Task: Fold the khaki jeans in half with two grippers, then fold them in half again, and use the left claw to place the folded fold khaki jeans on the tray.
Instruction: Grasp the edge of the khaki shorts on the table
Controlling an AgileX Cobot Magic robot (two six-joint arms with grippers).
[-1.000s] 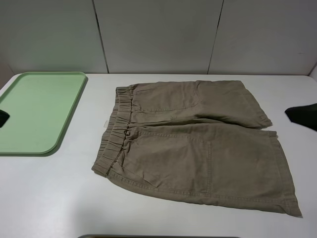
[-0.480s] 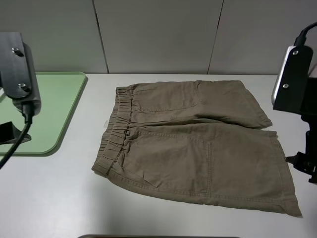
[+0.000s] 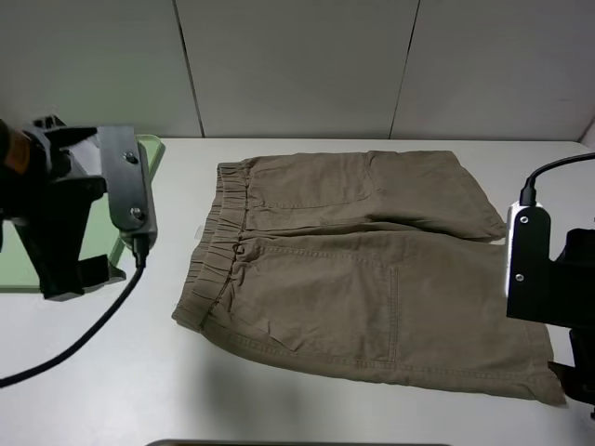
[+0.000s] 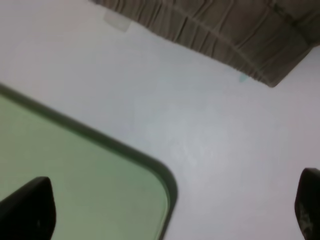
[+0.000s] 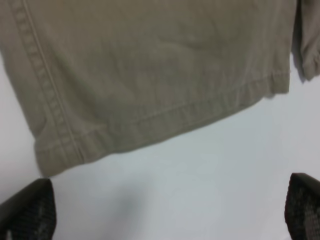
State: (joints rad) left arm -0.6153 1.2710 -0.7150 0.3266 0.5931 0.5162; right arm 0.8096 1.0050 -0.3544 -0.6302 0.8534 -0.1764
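The khaki jeans (image 3: pixel 363 279) lie spread flat and unfolded on the white tabletop (image 3: pixel 121 372). Their two legs lie side by side, and the gathered waistband (image 3: pixel 209 260) faces the tray (image 4: pixel 85 175). The pale-green tray sits flat beyond that waistband side, apart from the cloth, with a strip of bare tabletop between them.

My left gripper (image 4: pixel 169 207) hangs off the waistband side of the jeans, over that strip and the tray's rounded corner. Its jaws are spread wide and hold nothing. The waistband is near but untouched.

My right gripper (image 5: pixel 165 207) hovers off the opposite end of the jeans, just past the stitched hem (image 5: pixel 165 117) of one leg. Its jaws are also spread fully apart and empty, and both fingertips are clear of the cloth, over bare tabletop.
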